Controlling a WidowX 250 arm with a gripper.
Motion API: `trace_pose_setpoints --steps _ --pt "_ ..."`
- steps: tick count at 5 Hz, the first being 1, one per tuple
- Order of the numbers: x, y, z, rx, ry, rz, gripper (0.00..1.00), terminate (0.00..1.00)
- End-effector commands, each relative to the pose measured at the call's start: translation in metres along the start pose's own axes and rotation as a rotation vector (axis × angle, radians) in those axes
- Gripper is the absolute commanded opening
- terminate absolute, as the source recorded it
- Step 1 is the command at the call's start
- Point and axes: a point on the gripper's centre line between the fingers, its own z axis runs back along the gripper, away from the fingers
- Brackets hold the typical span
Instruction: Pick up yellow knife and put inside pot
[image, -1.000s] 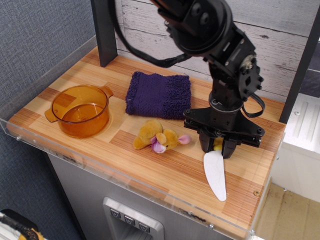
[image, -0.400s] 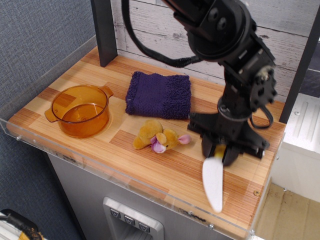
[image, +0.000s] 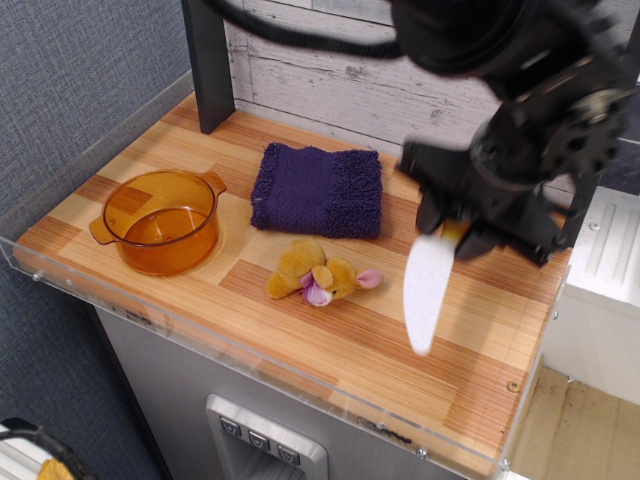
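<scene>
My gripper (image: 455, 228) is shut on the yellow handle of the yellow knife (image: 427, 288) and holds it well above the right side of the wooden table. The white blade hangs down and toward the front. The amber-orange pot (image: 160, 220) stands upright and empty at the table's front left, far to the left of the gripper.
A dark purple towel (image: 318, 188) lies at the back middle. A yellow plush toy with a pink and purple bit (image: 318, 273) lies in front of it, between pot and gripper. A black post (image: 208, 62) stands at the back left. A clear rim (image: 250, 350) edges the table.
The gripper has lifted the knife off the table and risen up and slightly right; the blade now hangs in the air instead of lying on the wood.
</scene>
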Motion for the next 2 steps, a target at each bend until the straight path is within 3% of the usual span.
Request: trace_pose_setpoints --steps 1,2 --pt "0.023 0.032 0.072 0.108 -0.153 0.063 0.0 0.0" --pt "0.012 0.057 0.06 0.126 -0.076 0.128 0.0 0.0"
